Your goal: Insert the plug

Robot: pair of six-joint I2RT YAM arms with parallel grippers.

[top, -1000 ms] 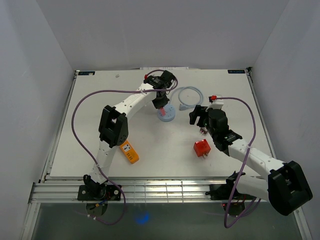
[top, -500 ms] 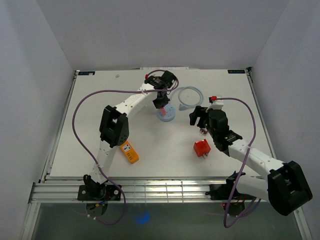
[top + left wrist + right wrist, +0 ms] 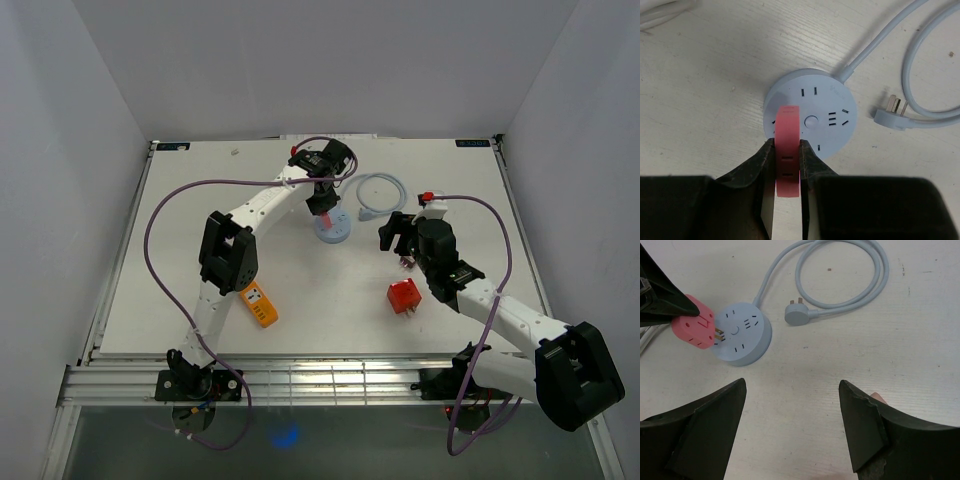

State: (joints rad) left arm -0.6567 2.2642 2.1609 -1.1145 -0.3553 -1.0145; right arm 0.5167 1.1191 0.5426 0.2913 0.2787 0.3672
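Left wrist view: the left gripper (image 3: 787, 155) is clamped on the pink plug (image 3: 788, 122), held over the rim of the round blue socket (image 3: 822, 100). The prongs are hidden in this view. Right wrist view: the prongs meet the socket's top face, but seating cannot be determined. The socket sits toward the far edge of the surface (image 3: 200, 180), with its cable (image 3: 886, 270) coiled just beside it. The right gripper (image 3: 792, 385) hangs wide open and holds nothing, with a small reddish object on the surface beneath it.

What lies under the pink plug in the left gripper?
The round blue socket hub lies beneath the pink plug clamped by the left gripper. Brass prongs reach toward it; their tips and the slots beneath are hidden.
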